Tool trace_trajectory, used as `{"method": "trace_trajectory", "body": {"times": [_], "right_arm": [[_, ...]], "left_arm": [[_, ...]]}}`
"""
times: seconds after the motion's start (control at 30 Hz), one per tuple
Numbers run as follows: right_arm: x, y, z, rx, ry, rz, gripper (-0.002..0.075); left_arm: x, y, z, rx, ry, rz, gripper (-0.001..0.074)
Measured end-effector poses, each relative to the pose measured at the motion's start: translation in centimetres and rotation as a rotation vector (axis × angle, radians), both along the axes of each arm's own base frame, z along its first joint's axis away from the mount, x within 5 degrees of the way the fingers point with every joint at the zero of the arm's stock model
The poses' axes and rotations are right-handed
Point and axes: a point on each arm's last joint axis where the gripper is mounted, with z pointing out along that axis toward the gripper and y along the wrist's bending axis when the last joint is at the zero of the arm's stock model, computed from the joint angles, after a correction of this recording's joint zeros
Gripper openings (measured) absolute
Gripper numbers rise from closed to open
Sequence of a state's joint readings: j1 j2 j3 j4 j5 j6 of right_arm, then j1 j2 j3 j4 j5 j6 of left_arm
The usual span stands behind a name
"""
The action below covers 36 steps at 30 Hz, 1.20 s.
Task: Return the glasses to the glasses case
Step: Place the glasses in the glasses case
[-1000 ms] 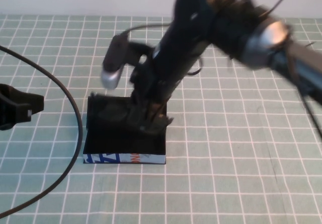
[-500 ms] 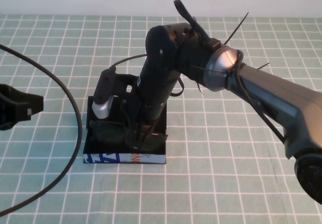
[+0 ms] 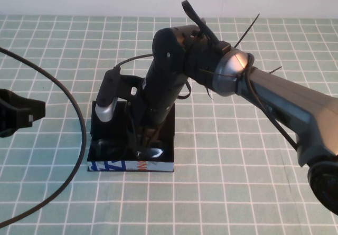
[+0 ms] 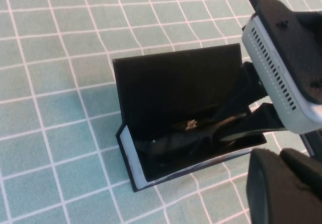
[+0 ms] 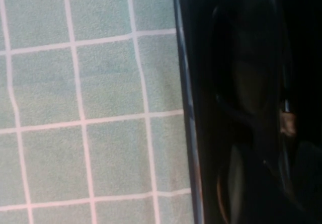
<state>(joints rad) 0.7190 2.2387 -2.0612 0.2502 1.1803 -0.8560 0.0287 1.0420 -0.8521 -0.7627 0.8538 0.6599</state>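
Note:
The black glasses case (image 3: pixel 132 166) stands open at the table's middle left, its printed light front side toward me and its flap lid (image 4: pixel 171 83) standing upright behind it. The black glasses (image 3: pixel 154 151) lie low inside it; they also show in the left wrist view (image 4: pixel 181 142) and in the right wrist view (image 5: pixel 251 83). My right gripper (image 3: pixel 143 142) reaches down into the case and is letting go of the glasses; it also shows in the left wrist view (image 4: pixel 226 128). My left gripper (image 3: pixel 21 113) is shut and empty at the far left, apart from the case.
A black cable (image 3: pixel 79 119) curves over the green checked cloth between my left gripper and the case. The right arm (image 3: pixel 274 97) stretches from the right edge across the table. The right wrist camera housing (image 3: pixel 108 95) hangs just above the case's back left.
My right gripper has lowered the glasses from above the case's rim down inside it. The left arm has not moved.

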Motion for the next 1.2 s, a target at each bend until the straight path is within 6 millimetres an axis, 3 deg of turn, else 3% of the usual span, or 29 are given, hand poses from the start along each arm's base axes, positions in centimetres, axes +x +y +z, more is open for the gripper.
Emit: {"method": "trace_trajectory", "body": {"times": [0.23,0.37,0.43,0.57,0.7,0.77,0.93,1.2], "right_arm": [[0.1,0.1,0.1,0.009,-0.011,-0.003,0.0191],[0.3,0.2,0.4,0.028,-0.030,-0.023,0.0108],[0.5,0.1,1.2,0.055,-0.044,-0.064,0.0041],[1.3,-0.7,4.0,0.148,-0.060,-0.168,-0.0001],[2.2,-2.0,6.2,0.281,0.007,-0.234,-0.0008],[2.1,-1.9,6.3,0.316,0.033,-0.214,-0.0011],[0.9,0.6,4.9,0.341,0.064,-0.171,-0.0011],[-0.4,4.8,0.2,0.329,0.088,-0.146,-0.0011]], "left_arm": [[0.0,0.0,0.0,0.002,0.001,-0.001,0.0002],[-0.1,-0.2,-0.1,0.033,-0.009,-0.034,0.0002],[-0.2,-0.5,-0.2,0.067,-0.022,-0.073,0.0001],[-0.1,-0.9,-0.8,0.115,-0.021,-0.103,0.0001],[0.3,-0.4,-2.9,0.116,-0.028,0.010,0.0002],[0.2,-0.1,-4.5,0.101,-0.005,0.082,0.0001],[0.1,0.6,-6.6,0.067,0.018,0.214,0.0002],[0.4,0.9,-6.3,0.061,-0.032,0.270,0.0002]]}}
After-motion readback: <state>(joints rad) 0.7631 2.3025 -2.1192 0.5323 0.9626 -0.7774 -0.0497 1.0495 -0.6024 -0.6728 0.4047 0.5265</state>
